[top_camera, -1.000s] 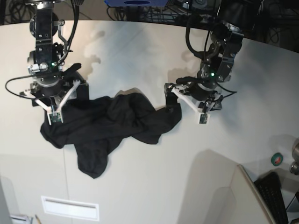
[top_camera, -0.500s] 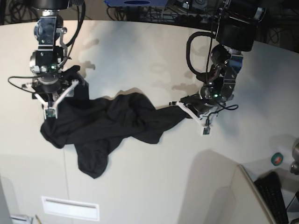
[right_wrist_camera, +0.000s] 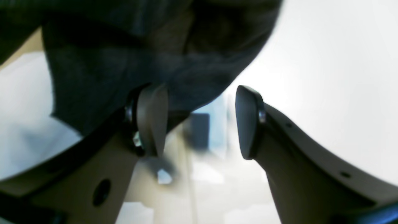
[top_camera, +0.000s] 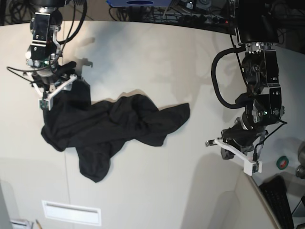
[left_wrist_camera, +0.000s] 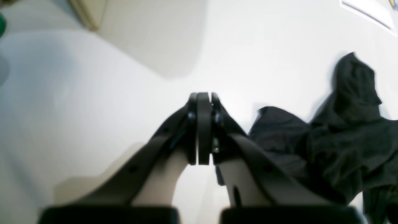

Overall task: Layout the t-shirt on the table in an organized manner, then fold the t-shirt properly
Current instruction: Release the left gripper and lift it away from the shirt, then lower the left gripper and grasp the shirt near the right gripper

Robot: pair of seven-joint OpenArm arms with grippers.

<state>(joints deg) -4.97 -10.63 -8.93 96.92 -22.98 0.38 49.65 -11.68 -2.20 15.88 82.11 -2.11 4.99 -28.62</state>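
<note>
T-shirt (top_camera: 114,129) is what we take as our landmark: black and crumpled, it lies in a heap on the surface (top_camera: 157,62), left of the middle in the base view. At its far left corner we see the right gripper (top_camera: 49,93); its jaws stand apart, and in the right wrist view the cloth lies beneath one finger (right_wrist_camera: 152,118). Well apart from the t-shirt, off its right edge, is the left gripper (top_camera: 238,155). Its jaws are pressed together with nothing between them, above the bare surface.
</note>
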